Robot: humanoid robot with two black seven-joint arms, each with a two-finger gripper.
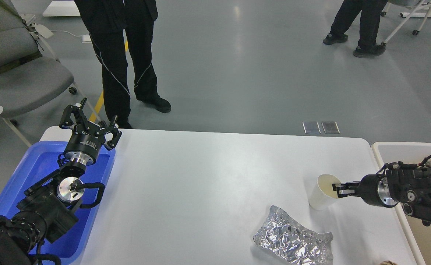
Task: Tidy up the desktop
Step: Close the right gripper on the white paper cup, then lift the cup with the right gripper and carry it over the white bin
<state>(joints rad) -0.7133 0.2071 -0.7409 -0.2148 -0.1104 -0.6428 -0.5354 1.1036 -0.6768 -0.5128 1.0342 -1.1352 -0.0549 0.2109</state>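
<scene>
- Right gripper (337, 188) reaches in from the right edge, its dark fingers at the rim of a white paper cup (323, 192); they sit close together over the cup's near wall, but whether they pinch it I cannot tell.
- Nearest the viewer, a crumpled silver foil packet (292, 242) lies on the desktop (208, 184), just below and left of the cup and apart from it.
- The cup stands upright on the desktop's right part, its pale inside showing.
- Beside the desktop's right end sits a beige-white bin (406, 151), with the right arm crossing above it.
- Left gripper (90, 119) hangs with its fingers spread wide and nothing between them, over the far end of a blue tray (27, 173) that lies against the desktop's left edge.
- Beyond the table, grey floor holds a grey chair (20, 73) at far left, a standing person in black trousers (123, 55), and another person's legs (359, 25) at upper right.
</scene>
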